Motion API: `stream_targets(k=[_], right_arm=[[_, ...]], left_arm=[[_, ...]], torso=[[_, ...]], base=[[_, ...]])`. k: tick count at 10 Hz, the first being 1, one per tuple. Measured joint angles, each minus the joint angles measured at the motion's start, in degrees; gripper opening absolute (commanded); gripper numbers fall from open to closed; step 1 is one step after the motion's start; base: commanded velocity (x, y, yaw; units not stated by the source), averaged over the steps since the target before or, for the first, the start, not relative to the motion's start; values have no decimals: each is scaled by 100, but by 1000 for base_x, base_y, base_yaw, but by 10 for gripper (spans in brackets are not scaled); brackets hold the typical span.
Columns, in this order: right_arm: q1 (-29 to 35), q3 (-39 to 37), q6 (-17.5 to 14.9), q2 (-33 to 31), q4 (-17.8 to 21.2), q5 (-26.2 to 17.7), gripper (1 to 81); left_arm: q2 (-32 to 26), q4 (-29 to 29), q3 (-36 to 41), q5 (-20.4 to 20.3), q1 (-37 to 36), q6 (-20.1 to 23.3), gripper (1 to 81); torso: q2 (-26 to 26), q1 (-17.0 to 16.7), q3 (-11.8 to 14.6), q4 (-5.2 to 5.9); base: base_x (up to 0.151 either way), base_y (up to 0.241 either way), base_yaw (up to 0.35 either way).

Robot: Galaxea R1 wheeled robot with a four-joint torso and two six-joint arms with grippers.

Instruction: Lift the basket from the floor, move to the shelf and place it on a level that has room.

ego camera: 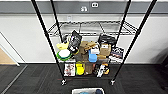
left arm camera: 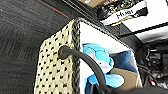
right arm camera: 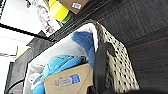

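- The woven basket (ego camera: 88, 91) sits low in the head view, directly in front of the black wire rack (ego camera: 87, 53) — its pale rim just showing above the dark grey carpet (ego camera: 32, 77).
- The left gripper is at the basket's dark curved handle, which hooks over the braided rim (left arm camera: 76, 50); how far the pincer is open cannot be told.
- The right gripper is at the other handle, against the opposite woven wall (right arm camera: 117, 67); its opening cannot be told either.
- Inside the basket lie blue cloth (right arm camera: 62, 65) and a brown packet (right arm camera: 67, 80).
- The rack's upper wire tier (ego camera: 92, 28) stands bare — the tiers below hold boxes and a yellow bottle (ego camera: 79, 68).
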Motion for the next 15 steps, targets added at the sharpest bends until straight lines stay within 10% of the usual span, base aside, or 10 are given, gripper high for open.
stream_targets(k=[5, 15], right_arm=[[154, 452, 56, -265, 0, -39, 10], [107, 1907, 77, -1219, -17, 300, 10]], left_arm=[[-236, -9, 463, 79, -193, -187, 10], [-1064, -11, 2029, -183, -228, -230, 10]], torso=[[900, -595, 883, 0], [2761, -1799, 971, 0]], base=[[0, 0, 0], [0, 0, 0]])
